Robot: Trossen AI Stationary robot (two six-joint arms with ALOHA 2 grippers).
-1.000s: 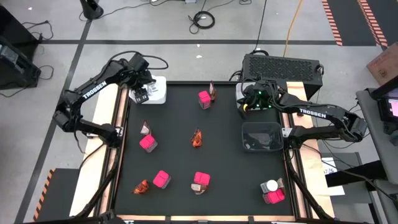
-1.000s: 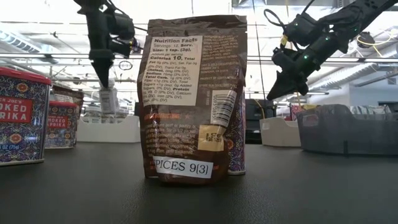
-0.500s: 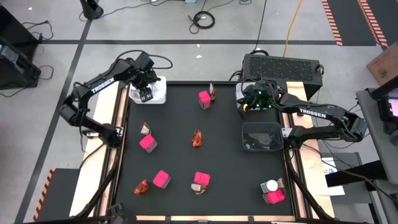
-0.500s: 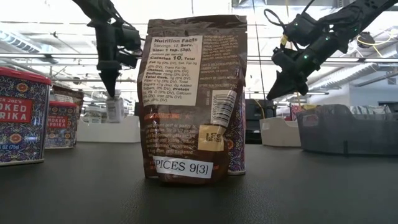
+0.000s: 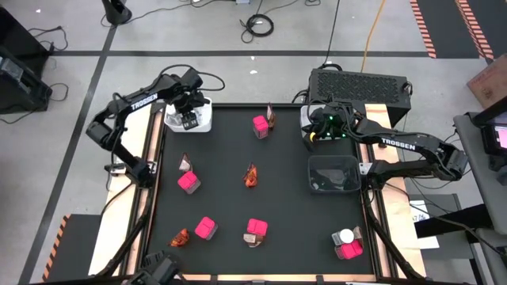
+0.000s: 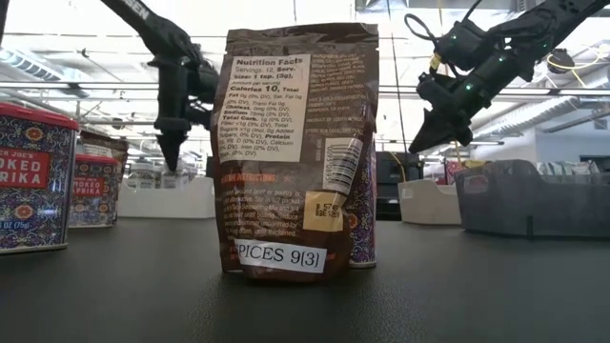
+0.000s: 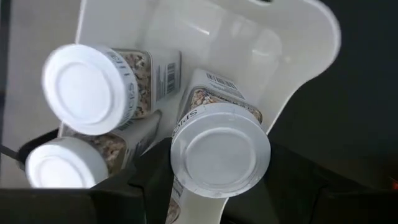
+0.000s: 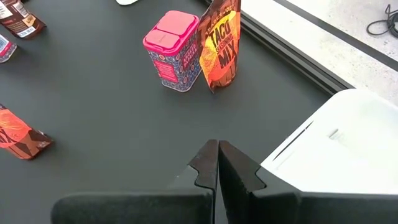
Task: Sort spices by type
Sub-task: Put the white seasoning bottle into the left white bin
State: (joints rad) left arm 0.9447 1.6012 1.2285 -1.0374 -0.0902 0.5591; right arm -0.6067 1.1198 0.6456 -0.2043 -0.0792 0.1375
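The left claw (image 5: pixel 188 120) hangs over the white bin (image 5: pixel 204 119) at the worktop's (image 5: pixel 285 198) far left corner, its fingers parted around a white-capped jar (image 7: pixel 219 152) that stands between them; whether they grip it or have let it go cannot be told. Two more jars (image 7: pixel 93 87) lie in that bin beside it, so the jar pile looks well begun. The right claw (image 5: pixel 310 131), pressed together and holding nothing, waits above the other white bin (image 8: pixel 348 137), which shows nothing in it.

Away from the left bin, most of the sorting seems undone. Pink boxes (image 5: pixel 260 124) and orange-brown sachets (image 5: pixel 252 176) are scattered over the worktop, one pair standing together at its far edge. Another jar (image 5: pixel 346 237) sits with a pink box in the near right corner. The dark bin (image 5: pixel 332 173) by the right edge appears empty.
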